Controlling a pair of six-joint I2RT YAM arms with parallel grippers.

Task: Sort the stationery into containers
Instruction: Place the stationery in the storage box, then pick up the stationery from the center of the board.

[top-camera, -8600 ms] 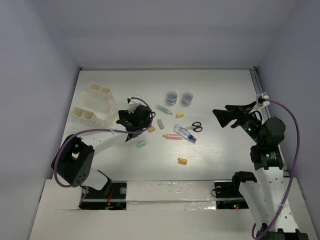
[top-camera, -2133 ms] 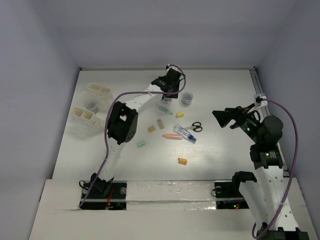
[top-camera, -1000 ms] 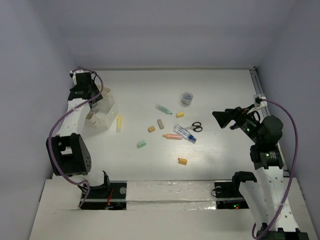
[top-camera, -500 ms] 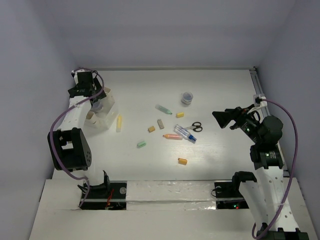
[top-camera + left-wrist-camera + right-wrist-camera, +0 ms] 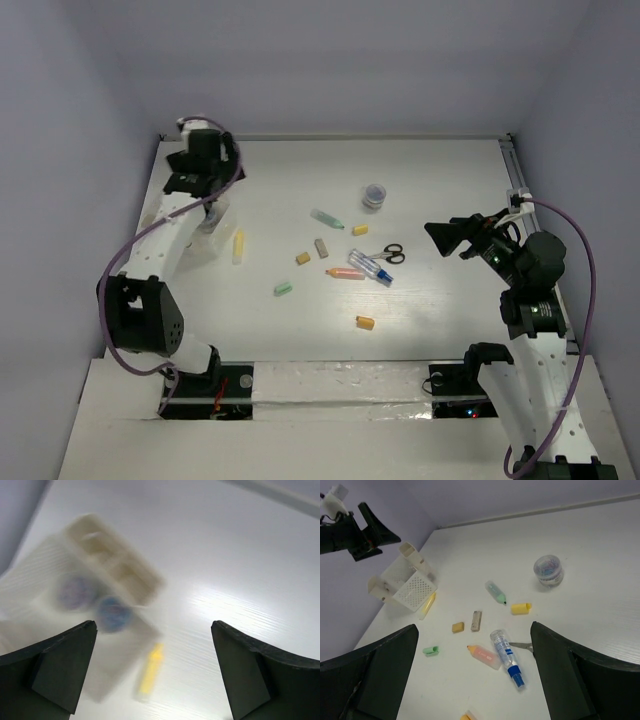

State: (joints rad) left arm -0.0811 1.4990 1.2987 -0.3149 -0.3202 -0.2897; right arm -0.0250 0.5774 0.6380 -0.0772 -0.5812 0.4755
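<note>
Top view: the left gripper [image 5: 198, 165] hangs by the containers [image 5: 213, 218]; a careless swing may tip them

Left wrist: its jaws are spread and empty; two jars [image 5: 114, 614] sit in a blurred bin, a yellow marker [image 5: 150, 669] just beside it

Right wrist: the right gripper [image 5: 475, 680] gapes empty, well above the blue-capped pen [image 5: 506, 655]; no writing is legible

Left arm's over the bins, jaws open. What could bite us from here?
1. The yellow marker lies close against the off-white perforated plastic bin; a grasp there could shove the bin.
2. The blue-capped pen, black-handled scissors and orange-pink marker lie bunched together; picking one may drag the others.
</note>
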